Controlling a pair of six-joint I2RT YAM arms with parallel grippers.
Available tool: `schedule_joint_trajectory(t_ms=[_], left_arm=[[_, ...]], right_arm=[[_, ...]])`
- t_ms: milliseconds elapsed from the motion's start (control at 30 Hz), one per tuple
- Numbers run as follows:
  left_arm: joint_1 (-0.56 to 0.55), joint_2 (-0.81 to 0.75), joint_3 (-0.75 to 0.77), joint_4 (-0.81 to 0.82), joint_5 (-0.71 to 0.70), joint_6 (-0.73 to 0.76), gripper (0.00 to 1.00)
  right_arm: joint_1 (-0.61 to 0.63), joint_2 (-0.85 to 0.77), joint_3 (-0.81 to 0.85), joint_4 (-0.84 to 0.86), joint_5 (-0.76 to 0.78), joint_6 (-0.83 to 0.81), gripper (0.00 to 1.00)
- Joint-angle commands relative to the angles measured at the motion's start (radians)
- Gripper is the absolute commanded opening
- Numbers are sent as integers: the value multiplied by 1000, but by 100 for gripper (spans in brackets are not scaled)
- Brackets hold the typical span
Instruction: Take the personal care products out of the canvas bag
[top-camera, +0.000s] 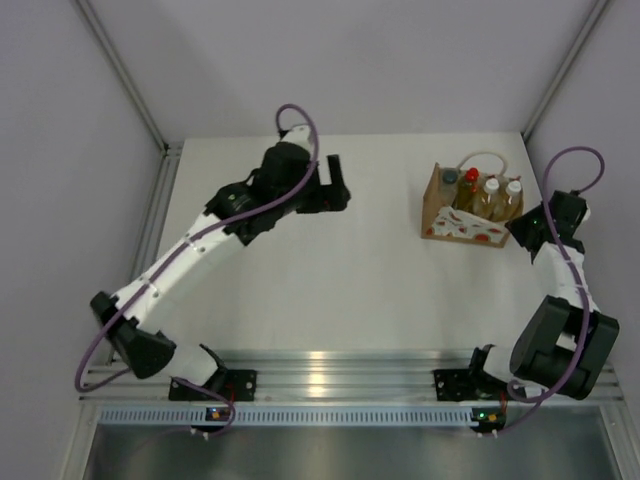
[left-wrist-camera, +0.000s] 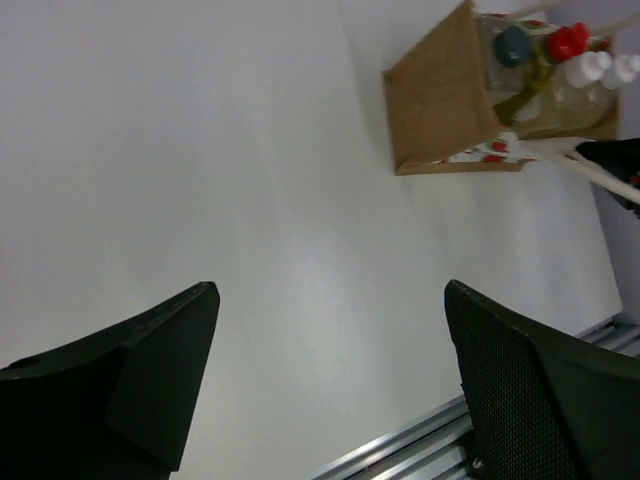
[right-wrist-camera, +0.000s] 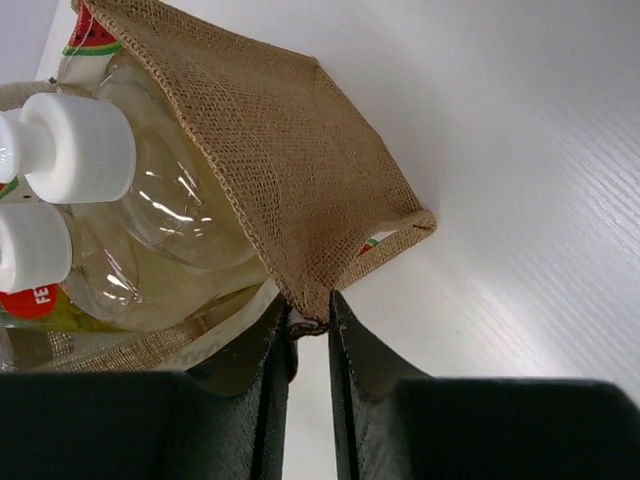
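The left tool (top-camera: 335, 186) hangs above the white counter (top-camera: 330, 290), its fingers wide apart and holding nothing. Well to its right, near the counter's far right edge, the bag (top-camera: 440, 208) stands with four bottles (top-camera: 492, 190) upright inside. The right tool (right-wrist-camera: 310, 318) is clamped on the bag's fabric edge.

canvas bag (right-wrist-camera: 290, 150): its burlap wall is hiding the lower bodies of the bottles (right-wrist-camera: 170, 215), which the left edge is cropping.
red label (right-wrist-camera: 28, 300): its lettering is running off frame, unreadable.
left gripper (left-wrist-camera: 330, 295): the bottom edge is cutting off its fingers.
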Motion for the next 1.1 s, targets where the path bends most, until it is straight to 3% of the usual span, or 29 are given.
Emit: schedule_joint_trajectory(t_ms=[0, 233, 400, 633, 800, 967, 1067], left_arm=[[-135, 188, 250, 96, -10, 48, 98], [-221, 665, 741, 93, 78, 218, 98], [-229, 901, 971, 121, 107, 270, 86], [-260, 989, 965, 328, 35, 313, 83], [-263, 1041, 962, 378, -26, 345, 78], [-263, 1075, 962, 438, -26, 398, 59], [-261, 1095, 963, 479, -23, 421, 54]], right_arm=[[-1, -6, -49, 58, -17, 46, 0], [2, -35, -129, 140, -71, 125, 0], [19, -78, -166, 181, -85, 158, 0], [48, -97, -210, 204, -45, 168, 0], [97, -106, -253, 236, -57, 203, 0], [163, -106, -265, 279, -50, 224, 0], [207, -106, -267, 281, -33, 235, 0]])
